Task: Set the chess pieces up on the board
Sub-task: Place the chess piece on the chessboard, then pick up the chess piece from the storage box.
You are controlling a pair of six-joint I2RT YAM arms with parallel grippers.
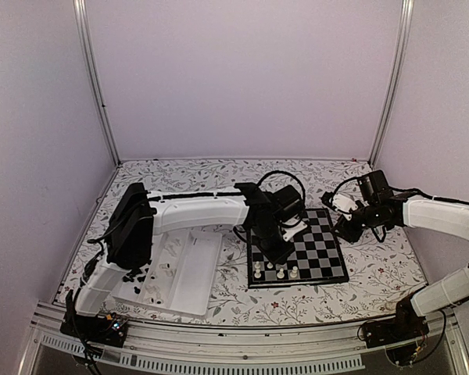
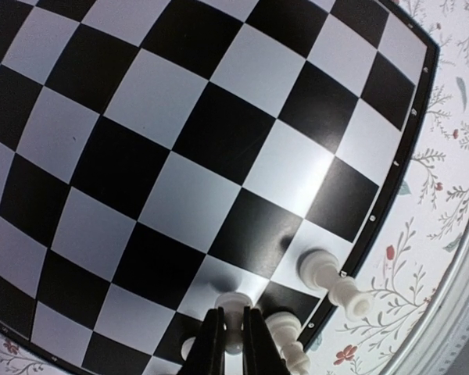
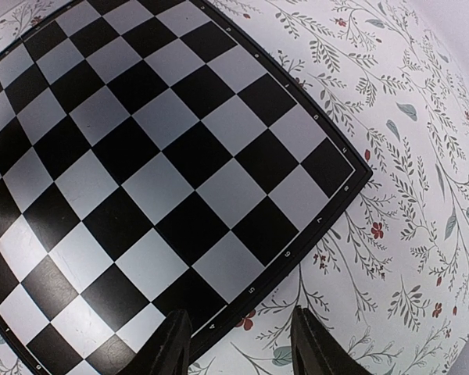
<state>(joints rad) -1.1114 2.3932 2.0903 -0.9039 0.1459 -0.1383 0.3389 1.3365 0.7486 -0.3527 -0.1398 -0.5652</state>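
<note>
The board (image 1: 316, 254) lies mid-table with several cream-white pieces (image 1: 281, 273) along its near edge. My left gripper (image 1: 275, 251) hangs over the board's near left part. In the left wrist view my left gripper (image 2: 234, 344) is shut on a white piece (image 2: 234, 306) that stands on a light square. Two more white pieces (image 2: 334, 283) stand beside it near the board's border. My right gripper (image 1: 345, 226) hovers at the board's right edge. In the right wrist view it (image 3: 238, 344) is open and empty above the board's border (image 3: 297, 262). Black pieces lie in the tray (image 1: 141, 275).
A white compartment tray (image 1: 189, 269) sits left of the board, partly under the left arm. The table has a floral cloth (image 1: 375, 281). White walls with metal posts enclose the back and sides.
</note>
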